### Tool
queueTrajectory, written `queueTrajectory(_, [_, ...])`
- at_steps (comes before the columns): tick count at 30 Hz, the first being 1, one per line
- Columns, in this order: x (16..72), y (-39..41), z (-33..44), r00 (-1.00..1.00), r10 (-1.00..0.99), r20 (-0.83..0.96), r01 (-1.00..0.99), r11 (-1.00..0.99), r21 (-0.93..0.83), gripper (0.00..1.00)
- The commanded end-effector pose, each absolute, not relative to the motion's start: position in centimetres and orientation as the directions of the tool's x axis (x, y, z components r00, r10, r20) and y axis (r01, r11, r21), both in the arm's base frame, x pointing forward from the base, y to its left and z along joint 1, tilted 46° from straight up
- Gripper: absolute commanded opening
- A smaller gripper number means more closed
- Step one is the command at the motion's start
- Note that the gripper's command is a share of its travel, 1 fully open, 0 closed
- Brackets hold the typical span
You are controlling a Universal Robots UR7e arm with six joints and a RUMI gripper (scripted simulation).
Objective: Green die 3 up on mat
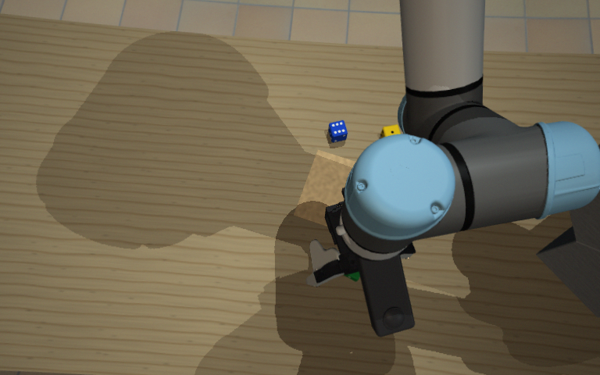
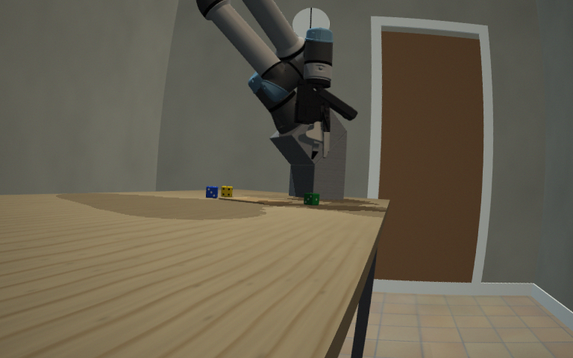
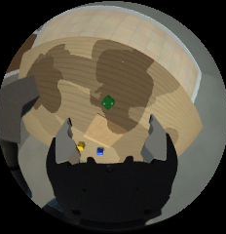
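Note:
The green die (image 1: pixel 353 276) (image 2: pixel 311 199) (image 3: pixel 108 102) sits on the table beside the mat, off it. It looks flat; the number on its top is too small to read surely. The mat (image 1: pixel 326 180) (image 3: pixel 100 133) is a tan square, partly hidden by the arm in the top view. My gripper (image 2: pixel 319 155) (image 3: pixel 109 116) is open and empty, high above the table over the green die's area. In the top view the wrist hides most of the gripper and die.
A blue die (image 1: pixel 337 130) (image 2: pixel 211 192) (image 3: pixel 100 151) with 6 on top and a yellow die (image 1: pixel 391 130) (image 2: pixel 226 191) (image 3: pixel 81 145) with 1 on top sit on the table past the mat's far side. The table's edge (image 2: pixel 380 226) lies to the right of the green die in the exterior view.

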State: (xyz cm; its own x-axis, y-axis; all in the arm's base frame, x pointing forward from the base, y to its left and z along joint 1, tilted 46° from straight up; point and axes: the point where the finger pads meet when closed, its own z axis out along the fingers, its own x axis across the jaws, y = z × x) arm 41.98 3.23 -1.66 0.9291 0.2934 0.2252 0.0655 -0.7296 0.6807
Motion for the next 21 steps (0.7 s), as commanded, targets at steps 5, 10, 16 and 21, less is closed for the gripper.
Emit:
queueTrajectory(5, [41.94,2.77,-1.81,0.878,0.476,0.056,0.299,-0.635,0.712,1.0])
queueTrajectory(10, [41.93,2.58,-1.85,0.849,0.529,-0.006,0.373,-0.592,0.714,1.0])
queueTrajectory(16, [41.92,2.23,-1.9,0.783,0.611,-0.112,0.496,-0.506,0.706,1.0])
queueTrajectory(21, [41.92,1.99,-1.92,0.73,0.659,-0.182,0.571,-0.443,0.691,1.0])
